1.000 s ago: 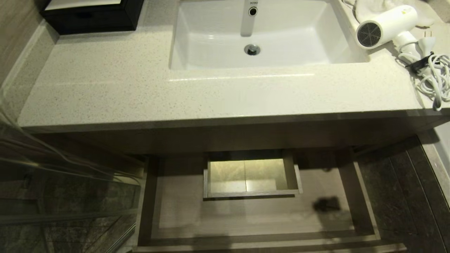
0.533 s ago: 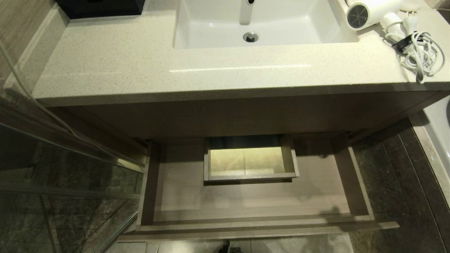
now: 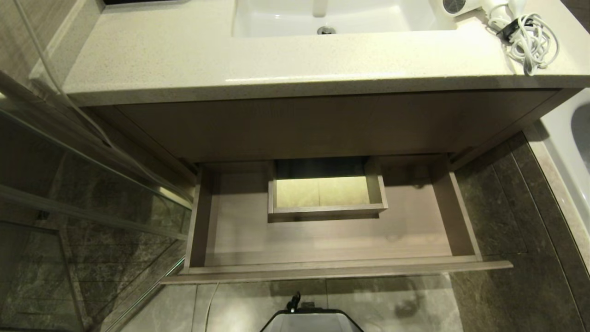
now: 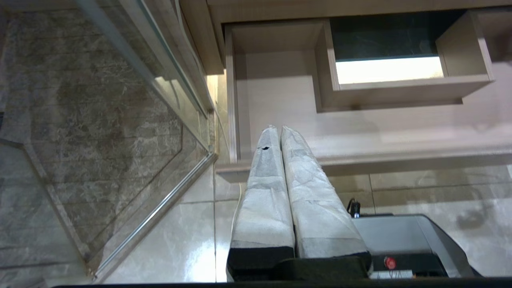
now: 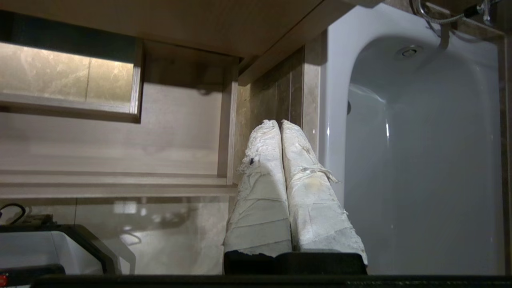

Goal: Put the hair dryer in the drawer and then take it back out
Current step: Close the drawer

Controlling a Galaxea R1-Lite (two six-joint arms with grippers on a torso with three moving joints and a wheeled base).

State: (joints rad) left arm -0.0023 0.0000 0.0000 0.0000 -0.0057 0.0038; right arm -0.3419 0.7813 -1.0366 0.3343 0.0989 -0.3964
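The wood-grain drawer (image 3: 322, 240) stands pulled out under the vanity, empty, with a rectangular cut-out box (image 3: 326, 191) at its middle. The white hair dryer (image 3: 465, 5) lies on the countertop at the far right, mostly cut off by the frame edge, its coiled white cord (image 3: 530, 37) beside it. Neither arm shows in the head view. My left gripper (image 4: 277, 129) is shut and empty, hanging over the drawer's (image 4: 360, 120) left front corner. My right gripper (image 5: 278, 123) is shut and empty, by the drawer's (image 5: 120, 152) right side wall.
A speckled countertop (image 3: 230, 60) with a white sink (image 3: 332, 18) overhangs the drawer. A glass shower panel (image 3: 69, 221) stands at the left and a white bathtub (image 5: 420, 160) at the right. My base (image 3: 311, 320) shows on the tiled floor below the drawer front.
The whole head view has shifted: countertop, sink and hair dryer slid toward the top, the drawer front and floor came into view. That is the camera moving, not the things.
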